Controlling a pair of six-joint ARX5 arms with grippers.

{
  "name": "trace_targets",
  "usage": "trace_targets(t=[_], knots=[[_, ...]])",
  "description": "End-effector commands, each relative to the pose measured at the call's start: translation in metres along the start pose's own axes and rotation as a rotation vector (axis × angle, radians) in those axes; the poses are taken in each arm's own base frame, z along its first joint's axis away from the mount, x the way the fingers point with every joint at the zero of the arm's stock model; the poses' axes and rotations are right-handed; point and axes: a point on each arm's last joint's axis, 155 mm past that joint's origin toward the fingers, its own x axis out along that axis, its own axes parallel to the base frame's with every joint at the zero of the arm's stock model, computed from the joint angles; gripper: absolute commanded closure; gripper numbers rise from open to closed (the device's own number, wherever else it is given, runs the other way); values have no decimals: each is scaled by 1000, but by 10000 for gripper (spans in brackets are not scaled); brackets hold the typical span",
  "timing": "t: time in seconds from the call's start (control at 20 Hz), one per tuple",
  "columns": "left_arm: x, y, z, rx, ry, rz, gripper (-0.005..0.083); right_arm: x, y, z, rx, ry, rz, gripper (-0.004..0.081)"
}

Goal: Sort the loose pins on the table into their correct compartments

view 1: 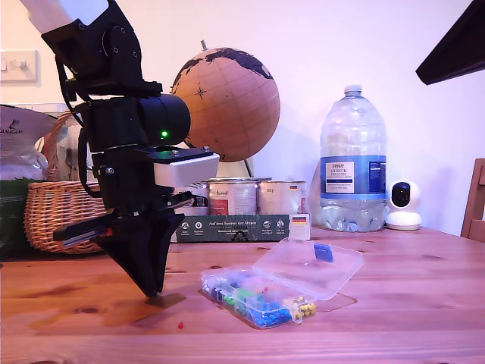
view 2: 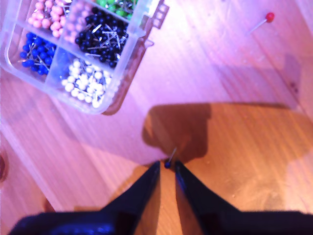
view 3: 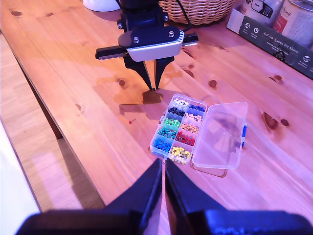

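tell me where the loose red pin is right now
The red pin lies alone on the table near the exterior view's bottom edge, between my first gripper and the clear box, touching neither.

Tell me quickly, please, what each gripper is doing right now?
My first gripper: shut on a tiny blue ball-headed pin at the wooden table.
My second gripper: shut, holding nothing visible.

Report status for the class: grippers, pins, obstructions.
My first gripper down at the table, shut on a blue pin. My second gripper raised, shut, empty. Red pin loose. Nothing blocking.
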Motion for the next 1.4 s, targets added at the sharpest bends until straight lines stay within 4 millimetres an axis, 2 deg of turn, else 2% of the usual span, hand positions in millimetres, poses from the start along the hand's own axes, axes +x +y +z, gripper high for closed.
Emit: trace_targets(t=[0.0,0.1,0.35,0.75,0.95,1.35], knots=[[17,-10,-2,0,-3,-51,721,1,1,1,1,-6,2,783],[17,-10,-2,1,-4,-49,768,1,1,1,1,-6,2,783],[17,-10,-2,1,-4,-50,793,1,1,1,1,-6,2,783],[17,-10,-7,-5,74,-48,797,1,1,1,1,-6,2,783],[8,-5,-2,-6,88,-20,797,1,1,1,1,-7,2,783],[-21,3,1,-18,92,41,797,-4,0,6,-1,-30,-2,783]])
